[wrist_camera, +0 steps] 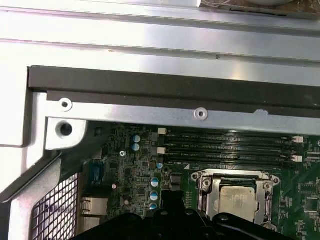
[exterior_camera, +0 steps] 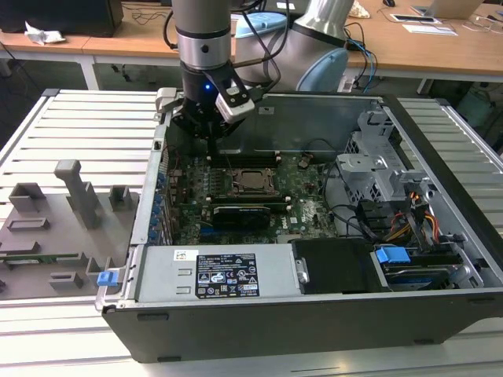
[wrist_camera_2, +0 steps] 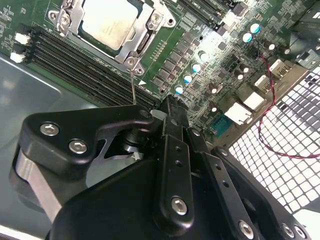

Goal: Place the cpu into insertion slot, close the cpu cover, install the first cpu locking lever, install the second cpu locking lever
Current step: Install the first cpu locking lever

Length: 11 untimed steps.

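Observation:
The cpu (wrist_camera_2: pixel 107 22) lies in the insertion slot on the green board, its pale metal top showing through the window of the cpu cover (wrist_camera_2: pixel 144 36), which lies flat over it. In the exterior view my gripper (exterior_camera: pixel 212 140) hangs shut just behind the cpu (exterior_camera: pixel 253 181), towards that view's left. A thin wire locking lever (wrist_camera_2: pixel 132 87) rises from the socket's corner up to my gripper (wrist_camera_2: pixel 167 105). Its end is hidden behind the gripper's linkage, so I cannot tell whether it is held. The first wrist view shows the cpu (wrist_camera: pixel 240 199) and the cover (wrist_camera: pixel 206 192) beyond the gripper (wrist_camera: pixel 170 207).
Black memory slots (wrist_camera_2: pixel 75 65) run beside the socket. A long black expansion card (exterior_camera: pixel 244 212) and the power supply (exterior_camera: pixel 224 271) lie in front of it. A drive cage (exterior_camera: pixel 377 169) stands on the exterior view's right. The case wall (wrist_camera: pixel 175 90) is close behind. A grey fixture tray (exterior_camera: pixel 55 228) sits outside the case.

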Each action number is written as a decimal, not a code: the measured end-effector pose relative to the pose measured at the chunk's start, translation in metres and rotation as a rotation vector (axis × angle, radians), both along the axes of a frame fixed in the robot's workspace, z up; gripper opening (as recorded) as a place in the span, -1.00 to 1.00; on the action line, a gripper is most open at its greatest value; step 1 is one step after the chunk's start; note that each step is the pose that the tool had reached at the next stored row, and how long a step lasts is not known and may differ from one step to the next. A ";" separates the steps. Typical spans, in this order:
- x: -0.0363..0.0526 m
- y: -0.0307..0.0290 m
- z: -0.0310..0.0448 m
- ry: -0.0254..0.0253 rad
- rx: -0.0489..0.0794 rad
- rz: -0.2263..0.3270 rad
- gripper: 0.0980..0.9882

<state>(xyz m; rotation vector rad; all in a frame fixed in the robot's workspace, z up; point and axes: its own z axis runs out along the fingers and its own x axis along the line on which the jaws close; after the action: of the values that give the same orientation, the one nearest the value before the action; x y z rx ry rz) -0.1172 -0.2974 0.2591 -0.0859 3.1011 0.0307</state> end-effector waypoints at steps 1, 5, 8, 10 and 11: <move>0.0003 0.0000 -0.0003 -0.0001 0.000 0.000 -0.98; 0.0011 0.0000 -0.0006 -0.0002 0.000 0.000 -0.98; 0.0023 0.0010 -0.0009 -0.0001 0.000 0.000 -0.98; 0.0034 0.0020 -0.0013 -0.0002 0.000 0.000 -0.98; 0.0038 0.0026 -0.0015 -0.0002 0.000 0.000 -0.98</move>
<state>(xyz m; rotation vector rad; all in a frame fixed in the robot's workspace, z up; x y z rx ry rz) -0.1134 -0.2948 0.2577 -0.0859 3.1010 0.0309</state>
